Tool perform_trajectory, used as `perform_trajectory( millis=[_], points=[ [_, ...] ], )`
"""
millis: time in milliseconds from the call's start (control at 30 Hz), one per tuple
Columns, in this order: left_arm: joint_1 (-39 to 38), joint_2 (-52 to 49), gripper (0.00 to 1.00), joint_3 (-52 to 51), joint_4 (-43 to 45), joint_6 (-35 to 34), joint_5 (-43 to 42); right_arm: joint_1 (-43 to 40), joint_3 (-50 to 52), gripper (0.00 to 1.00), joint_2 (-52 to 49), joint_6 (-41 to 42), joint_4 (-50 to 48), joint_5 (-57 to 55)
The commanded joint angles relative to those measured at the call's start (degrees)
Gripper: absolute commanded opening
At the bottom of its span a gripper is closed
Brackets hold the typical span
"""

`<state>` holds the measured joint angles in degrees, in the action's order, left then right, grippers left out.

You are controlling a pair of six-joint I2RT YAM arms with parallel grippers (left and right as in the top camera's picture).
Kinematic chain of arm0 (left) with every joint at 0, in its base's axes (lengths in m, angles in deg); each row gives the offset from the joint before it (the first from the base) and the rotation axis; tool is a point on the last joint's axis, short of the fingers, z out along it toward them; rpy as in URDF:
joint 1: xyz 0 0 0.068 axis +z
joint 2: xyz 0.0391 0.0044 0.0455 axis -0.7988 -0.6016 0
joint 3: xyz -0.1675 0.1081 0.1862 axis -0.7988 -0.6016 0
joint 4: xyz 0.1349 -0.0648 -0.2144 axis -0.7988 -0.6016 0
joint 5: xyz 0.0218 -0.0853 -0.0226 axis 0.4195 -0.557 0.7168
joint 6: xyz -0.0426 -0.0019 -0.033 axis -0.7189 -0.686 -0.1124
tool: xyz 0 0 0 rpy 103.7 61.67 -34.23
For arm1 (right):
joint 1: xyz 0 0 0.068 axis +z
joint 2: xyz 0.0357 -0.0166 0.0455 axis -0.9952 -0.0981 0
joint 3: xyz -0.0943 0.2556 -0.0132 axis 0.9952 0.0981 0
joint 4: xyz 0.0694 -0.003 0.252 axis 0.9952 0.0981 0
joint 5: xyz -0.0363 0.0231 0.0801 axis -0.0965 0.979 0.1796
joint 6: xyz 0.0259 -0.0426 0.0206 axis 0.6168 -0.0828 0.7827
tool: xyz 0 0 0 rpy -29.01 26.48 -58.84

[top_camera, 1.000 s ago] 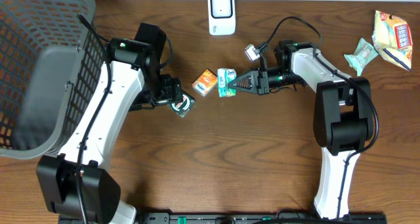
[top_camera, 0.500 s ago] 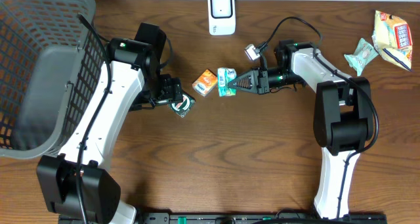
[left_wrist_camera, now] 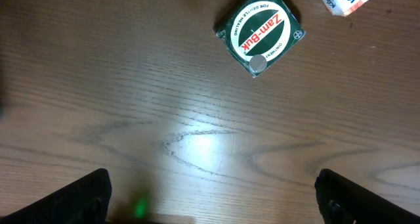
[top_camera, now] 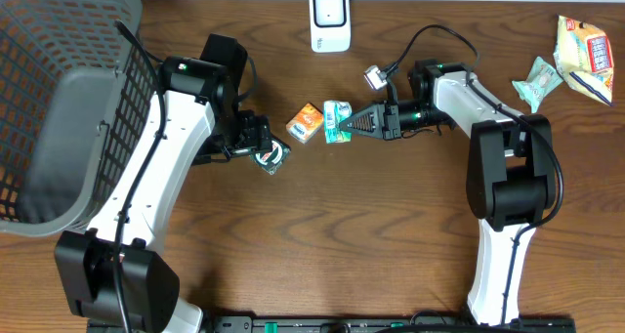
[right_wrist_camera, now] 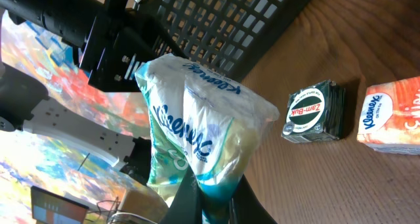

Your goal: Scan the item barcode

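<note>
My right gripper point(top_camera: 354, 126) point(right_wrist_camera: 209, 196) is shut on a green and white Kleenex tissue pack point(top_camera: 337, 121) point(right_wrist_camera: 200, 122), pinching its lower edge and holding it above the table in front of the white barcode scanner point(top_camera: 330, 20). No barcode shows on the pack. My left gripper point(top_camera: 266, 149) point(left_wrist_camera: 213, 198) hovers open over bare wood, its fingers point(left_wrist_camera: 75, 198) wide apart. The dark green Zam-Buk box point(left_wrist_camera: 260, 30) point(top_camera: 272, 157) point(right_wrist_camera: 312, 111) lies just ahead of them. An orange Kleenex box point(top_camera: 306, 121) point(right_wrist_camera: 391, 115) rests between the two grippers.
A large grey plastic basket point(top_camera: 59, 99) fills the left of the table. At the far right lie a pale green wrapped packet point(top_camera: 538, 81) and a yellow snack bag point(top_camera: 583, 45). A small camera with a cable is mounted on the right arm.
</note>
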<state>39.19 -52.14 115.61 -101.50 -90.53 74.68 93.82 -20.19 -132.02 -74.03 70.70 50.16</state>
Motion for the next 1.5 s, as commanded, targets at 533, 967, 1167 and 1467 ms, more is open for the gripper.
perform_trajectory(
  millis=[533, 967, 1167, 1467],
  points=[
    [0.0, -0.22, 0.98, 0.61, -0.37, 0.37, 0.11, 0.33, 0.07, 0.01, 0.9, 0.37, -0.04, -1.86],
    [0.0, -0.22, 0.97, 0.61, -0.35, 0.37, 0.11, 1.79, 0.07, 0.01, 0.9, 0.37, -0.2, -2.84],
    [0.0, -0.22, 0.98, 0.61, -0.37, 0.37, 0.11, 1.84, 0.07, 0.01, 0.9, 0.37, -0.63, -2.91],
    [0.0, -0.22, 0.98, 0.61, -0.37, 0.37, 0.11, 1.9, 0.07, 0.01, 0.9, 0.17, -1.03, -4.07]
  ],
)
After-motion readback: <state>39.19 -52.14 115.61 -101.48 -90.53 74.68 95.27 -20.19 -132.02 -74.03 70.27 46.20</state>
